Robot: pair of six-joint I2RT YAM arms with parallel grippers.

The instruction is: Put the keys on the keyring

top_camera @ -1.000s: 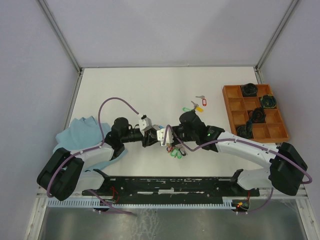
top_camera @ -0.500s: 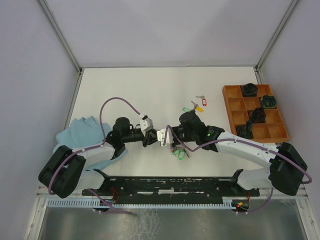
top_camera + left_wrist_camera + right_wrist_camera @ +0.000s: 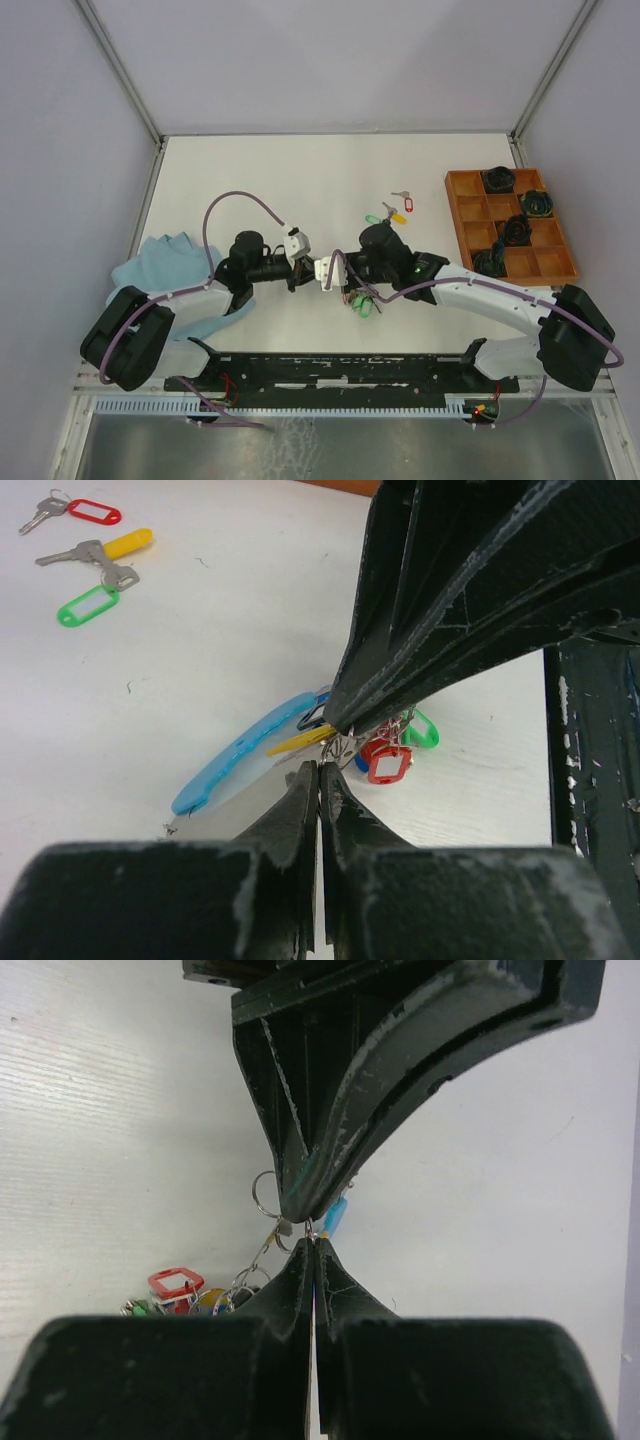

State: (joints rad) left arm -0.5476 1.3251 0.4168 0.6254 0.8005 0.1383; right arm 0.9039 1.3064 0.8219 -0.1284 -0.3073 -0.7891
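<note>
The keyring is held between my two grippers at the table's middle; its blue sleeve [image 3: 240, 765] slants down to the left, and a short piece shows in the right wrist view [image 3: 335, 1215]. Several keys hang from it in a bunch [image 3: 361, 303], among them a red tag [image 3: 388, 763], a green tag [image 3: 425, 730] and a yellow tag [image 3: 300, 742]. My left gripper [image 3: 300, 270] and right gripper [image 3: 334, 272] meet tip to tip, both shut on the thin wire [image 3: 313, 1230]. Three loose keys lie farther back: red tag [image 3: 92, 512], yellow tag [image 3: 125, 545], green tag [image 3: 85, 605].
An orange compartment tray [image 3: 462, 215] with dark coiled bundles stands at the right. A blue cloth [image 3: 165, 270] lies at the left under the left arm. A black rail [image 3: 340, 370] runs along the near edge.
My left gripper has shifted slightly to the right, still tip to tip with the right one. The hanging bunch of keys has swung a little to the right with it.
</note>
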